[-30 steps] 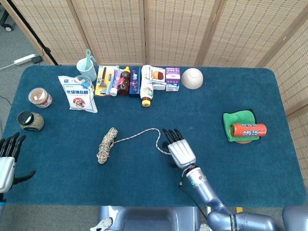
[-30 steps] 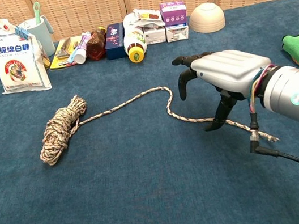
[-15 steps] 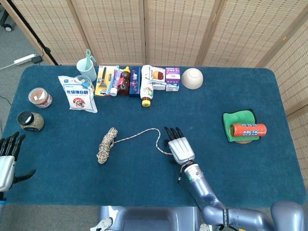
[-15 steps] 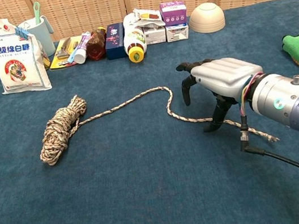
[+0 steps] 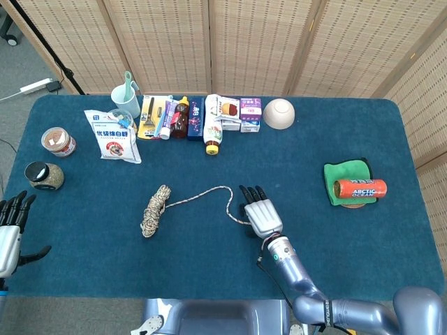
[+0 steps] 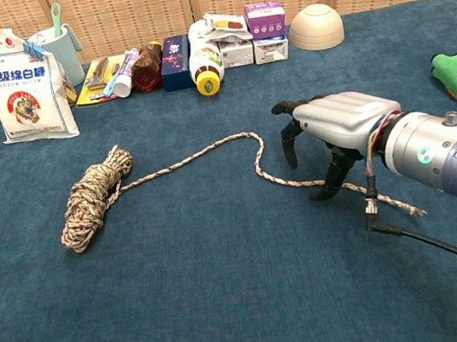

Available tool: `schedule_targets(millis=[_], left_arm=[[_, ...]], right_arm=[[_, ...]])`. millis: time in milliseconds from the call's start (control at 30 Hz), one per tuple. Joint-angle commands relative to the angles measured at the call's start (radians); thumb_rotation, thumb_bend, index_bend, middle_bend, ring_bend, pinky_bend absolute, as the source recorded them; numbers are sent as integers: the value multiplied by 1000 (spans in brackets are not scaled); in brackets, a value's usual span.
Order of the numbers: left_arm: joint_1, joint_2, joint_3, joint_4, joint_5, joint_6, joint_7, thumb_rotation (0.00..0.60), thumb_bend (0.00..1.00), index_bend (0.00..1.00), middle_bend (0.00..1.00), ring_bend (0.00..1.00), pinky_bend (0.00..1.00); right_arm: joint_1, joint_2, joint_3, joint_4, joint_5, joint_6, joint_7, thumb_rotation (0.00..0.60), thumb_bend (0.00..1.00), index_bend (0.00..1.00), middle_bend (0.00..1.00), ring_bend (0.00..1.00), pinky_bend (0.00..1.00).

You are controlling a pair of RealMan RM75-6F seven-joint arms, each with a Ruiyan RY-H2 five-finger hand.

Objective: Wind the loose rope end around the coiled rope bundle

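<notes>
The coiled rope bundle point(image 5: 155, 209) point(image 6: 95, 198) lies left of the table's middle. Its loose rope end point(image 5: 209, 190) point(image 6: 199, 154) runs right, bends in a loop and passes under my right hand point(image 5: 262, 215) point(image 6: 339, 122), ending near the table's front point(image 6: 415, 212). That hand is palm down over the rope with its fingers point(image 6: 287, 139) curved downward and apart. The thumb tip is close to the rope; nothing is gripped. My left hand point(image 5: 10, 234) hangs at the table's front left corner, fingers spread and empty, seen only in the head view.
Along the back stand a white bag point(image 5: 112, 135), a cup point(image 5: 127, 101), bottles and boxes point(image 5: 209, 118) and a bowl point(image 5: 279, 113). Two jars point(image 5: 57, 142) sit at the left. An orange can on a green cloth point(image 5: 346, 183) lies at the right.
My right hand has sunk a little lower over the loose rope and shifted slightly. The rope and bundle lie as before. The left hand barely moved.
</notes>
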Motion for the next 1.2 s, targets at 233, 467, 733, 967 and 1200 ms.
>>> schedule_targets(millis=[233,467,733,967,1200], left_arm=[[-1,2,2,0,2,-1,-4,600,26,0,0,0,0],[0,5,6,-3,6,0,-10,600,26,0,0,0,0],[1,8,10,-5,12,1,-14,600,26,0,0,0,0],[1,4,8,-1,10,5,-2,600,26,0,0,0,0],[0,4,5,-1,5,4,-7,600,26,0,0,0,0]], right_arm=[[13,-1,-11,3,19,11,-4,600,289,477,0,0,0],[18,-3,-20,17,22,18,7,600,314,490,0,0,0],[25,-2,-32,25,21,21,8,600,322,491,0,0,0],[33,-7,-41,33,38,16,-7,600,360,494,0,0,0],[38,-14,-46,38,48,15,-8,600,401,502,0,0,0]])
